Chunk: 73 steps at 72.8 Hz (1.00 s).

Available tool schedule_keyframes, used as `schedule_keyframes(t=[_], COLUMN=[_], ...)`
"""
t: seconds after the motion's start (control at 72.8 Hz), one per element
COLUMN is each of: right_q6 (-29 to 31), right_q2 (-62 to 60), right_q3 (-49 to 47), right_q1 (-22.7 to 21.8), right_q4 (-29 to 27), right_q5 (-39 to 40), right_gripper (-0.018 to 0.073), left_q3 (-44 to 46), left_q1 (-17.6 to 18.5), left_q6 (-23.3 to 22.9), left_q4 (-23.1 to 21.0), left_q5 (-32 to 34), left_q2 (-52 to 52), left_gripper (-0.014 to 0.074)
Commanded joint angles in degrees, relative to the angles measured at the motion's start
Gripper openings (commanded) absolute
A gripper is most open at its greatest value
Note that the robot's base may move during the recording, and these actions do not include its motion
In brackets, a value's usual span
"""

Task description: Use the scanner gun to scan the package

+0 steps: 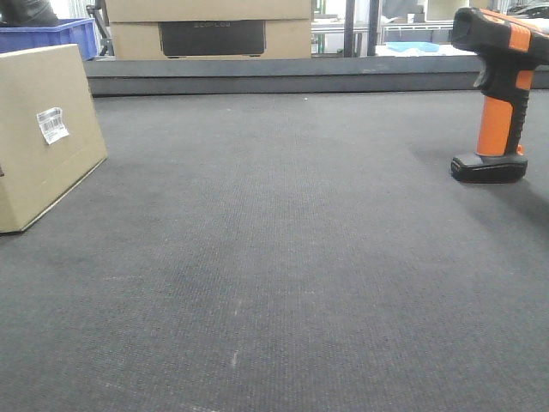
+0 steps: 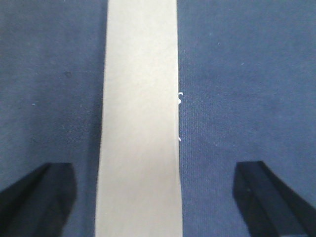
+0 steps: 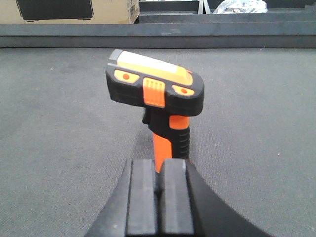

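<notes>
The package [image 1: 39, 137], a plain tan box with a small white barcode label [image 1: 52, 124], stands on edge at the left of the dark mat. Seen from above in the left wrist view, its narrow top face [image 2: 140, 118] runs between the fingers of my left gripper [image 2: 153, 197], which is open wide and clear of both sides. The scanner gun [image 1: 502, 94] stands upright on its black base at the right. In the right wrist view it [image 3: 158, 94] stands just beyond my right gripper [image 3: 158, 163], which is shut with nothing in it.
A larger cardboard box with a dark panel [image 1: 210, 34] and a blue bin [image 1: 51, 36] sit behind a raised dark ledge [image 1: 283, 75] at the back of the mat. Neither gripper shows in the front view.
</notes>
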<state>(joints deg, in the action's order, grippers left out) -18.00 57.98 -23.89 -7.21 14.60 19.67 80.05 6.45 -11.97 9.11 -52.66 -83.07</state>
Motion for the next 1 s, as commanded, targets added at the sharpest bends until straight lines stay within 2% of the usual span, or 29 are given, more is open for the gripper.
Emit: schedule_keyframes(t=[0.0, 0.22, 0.33, 0.481, 0.508, 0.591, 0.646, 0.769, 0.907, 0.989], right_q6=[0.3, -0.1, -0.1, -0.1, -0.1, -0.1, -0.1, -0.1, -0.1, -0.1], right_q2=[-0.4, -0.7, -2.1, -5.6, -6.6, -8.4, -9.7, -13.3, -17.6, -20.3], right_q3=[0.1, 0.1, 0.1, 0.1, 0.1, 0.1, 0.1, 0.1, 2.5, 5.2], right_q1=[-0.1, 0.1, 0.1, 0.1, 0.1, 0.1, 0.1, 0.1, 0.1, 0.1], right_q4=[0.3, 0.3, 0.3, 0.3, 0.3, 0.3, 0.3, 0.3, 0.7, 0.7], right_q5=[0.0, -1.4, -1.7, -3.6, -4.3, -6.1, -6.9, -8.9, -9.0, -9.0], right_gripper=[-0.0168, -0.0168, -0.0168, -0.0168, -0.0168, -0.0168, -0.0168, -0.0168, -0.0168, -0.0168], left_q3=[0.1, 0.1, -2.5, -12.4, -15.9, -24.0, -30.0, -40.9, -46.8, -48.2], left_q1=[-0.1, -0.1, -0.1, -0.1, -0.1, -0.1, -0.1, -0.1, -0.2, -1.7], left_q6=[-0.5, -0.5, -0.5, -0.5, -0.5, -0.5, -0.5, -0.5, -0.5, -0.5], left_q4=[0.1, 0.1, 0.1, 0.0, 0.0, 0.0, 0.0, 0.1, 1.0, 0.0], left_q5=[-1.6, -2.0, 2.6, 15.6, 20.6, 30.1, 39.9, 53.3, 52.3, 52.0], left_q2=[3.0, 8.2, 11.4, 18.2, 20.2, 24.8, 28.2, 34.7, 38.9, 40.6], left_gripper=[0.0363, -0.0113, -0.0111, -0.0111, -0.0111, -0.0111, -0.0111, -0.0111, -0.0111, -0.0111])
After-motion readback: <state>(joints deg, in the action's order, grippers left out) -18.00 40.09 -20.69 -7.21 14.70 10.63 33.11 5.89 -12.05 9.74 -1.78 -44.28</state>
